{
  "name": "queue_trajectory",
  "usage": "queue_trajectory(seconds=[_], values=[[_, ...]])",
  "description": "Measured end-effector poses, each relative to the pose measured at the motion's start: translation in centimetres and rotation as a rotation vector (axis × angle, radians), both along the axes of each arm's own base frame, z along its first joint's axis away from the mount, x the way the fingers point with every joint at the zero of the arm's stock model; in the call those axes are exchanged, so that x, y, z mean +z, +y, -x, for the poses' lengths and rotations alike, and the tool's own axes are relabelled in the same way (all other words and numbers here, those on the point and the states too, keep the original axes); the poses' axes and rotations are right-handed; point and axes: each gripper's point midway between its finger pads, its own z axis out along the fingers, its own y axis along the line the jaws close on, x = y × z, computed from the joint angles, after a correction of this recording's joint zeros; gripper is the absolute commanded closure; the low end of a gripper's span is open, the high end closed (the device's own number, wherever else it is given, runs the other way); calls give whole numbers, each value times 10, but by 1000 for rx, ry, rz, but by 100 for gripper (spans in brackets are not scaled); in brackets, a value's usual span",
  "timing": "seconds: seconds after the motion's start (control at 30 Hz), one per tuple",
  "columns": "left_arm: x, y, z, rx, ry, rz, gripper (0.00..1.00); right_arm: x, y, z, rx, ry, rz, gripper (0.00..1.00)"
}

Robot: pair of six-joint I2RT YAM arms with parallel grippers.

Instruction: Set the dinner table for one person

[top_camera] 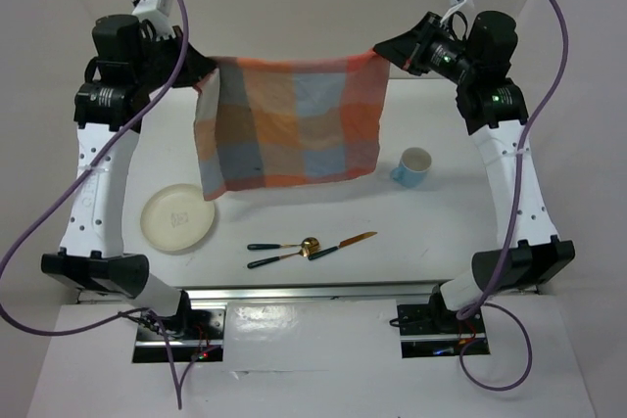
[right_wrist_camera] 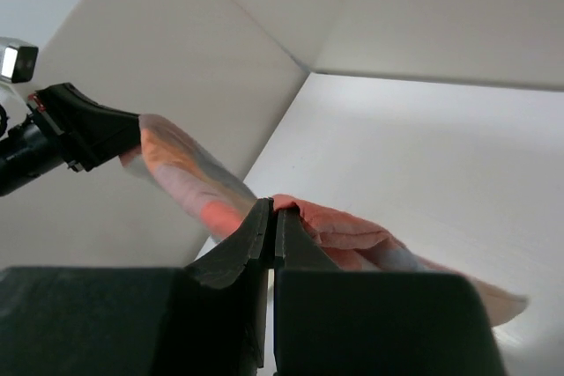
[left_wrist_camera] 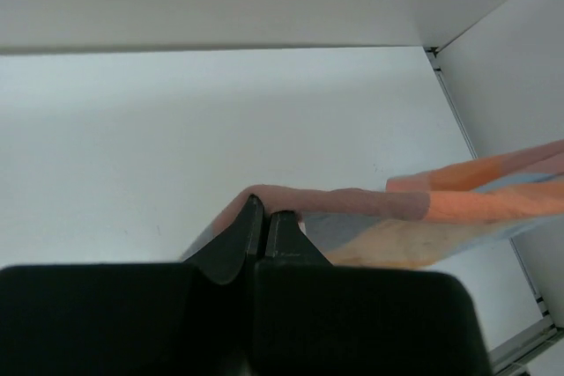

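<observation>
Above the far half of the white surface (top_camera: pixel 441 232), I hold the checked cloth (top_camera: pixel 284 124) up by its two top corners, one in each pincer. My left pincer (left_wrist_camera: pixel 264 210) is clamped on the left corner, its fingers pressed together with only a fold of fabric between them. My right pincer (right_wrist_camera: pixel 270 209) grips the right corner the same way. My arms are spread wide, so the top edge runs nearly straight between the pincers and the rest hangs as a flat sheet. I judge that is the reason for the hold: a cloth stretched by two corners can be laid down smooth, not dropped in a heap.

The white surface lies under everything, and the other pieces rest on it. A cream plate (top_camera: pixel 178 217) sits at the near left, a blue cup (top_camera: pixel 413 165) to the right, and teal-handled cutlery (top_camera: pixel 309 247) lies near the front middle. From above, the cloth's lower left corner hangs near the plate, but I cannot tell whether it touches.

The cloth should go down first, I think, since the plate, cup and cutlery belong on top of it. The risk is that it drapes over the cup or the plate's rim as it comes down.
</observation>
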Motion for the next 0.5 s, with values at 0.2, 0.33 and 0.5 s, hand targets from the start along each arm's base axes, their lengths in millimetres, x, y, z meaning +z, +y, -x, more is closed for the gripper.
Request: queue_trajectory(seconds=[0.2, 0.33, 0.5], values=[[-5, -2, -47, -56, 6, -18, 100, -15, 3, -40, -10, 22, 3, 100], [-44, -5, -93, -85, 86, -6, 100, -40, 7, -83, -19, 57, 7, 100], [-72, 1, -131, -104, 128, 23, 100, -63, 5, -128, -38, 84, 8, 100]])
